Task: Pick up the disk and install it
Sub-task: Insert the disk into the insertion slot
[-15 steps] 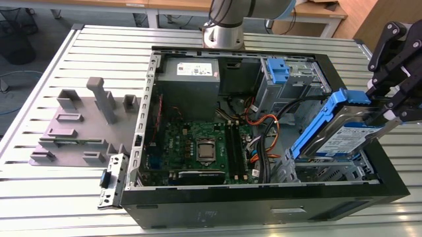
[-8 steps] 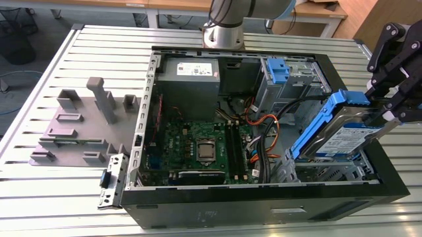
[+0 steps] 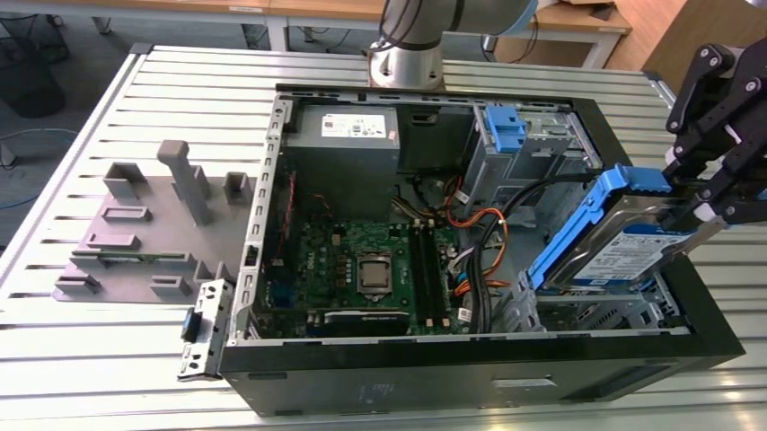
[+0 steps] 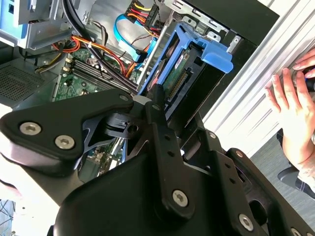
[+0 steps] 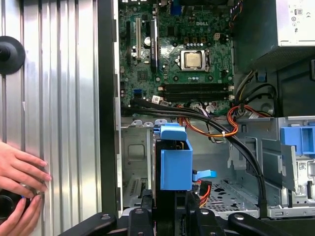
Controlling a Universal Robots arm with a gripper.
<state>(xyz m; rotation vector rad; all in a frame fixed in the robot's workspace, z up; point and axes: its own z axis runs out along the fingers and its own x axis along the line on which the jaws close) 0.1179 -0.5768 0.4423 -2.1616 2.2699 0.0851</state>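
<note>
We see the pincer (image 3: 703, 215) closed on the disk (image 3: 623, 247), gripping its raised end, tilted over a bay in the computer case (image 3: 396, 382).

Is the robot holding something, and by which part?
Yes: its end effector holds the disk by its raised edge, opposite the blue rail, tilted over the computer case.

This is a robotics lab or test workshop. In the exterior view a slotted aluminium table (image 3: 72, 377) takes up most of the frame, with a robot arm's base (image 3: 405, 63) mounted at its top centre and an open computer case (image 3: 480, 377) lying in the middle. A grey fixture plate (image 3: 144, 224) sits at the left. Wooden desks (image 3: 323, 9) line the top edge above grey floor (image 3: 72, 45). A person's hand (image 5: 22, 169) rests on the table in the first wrist view.
</note>
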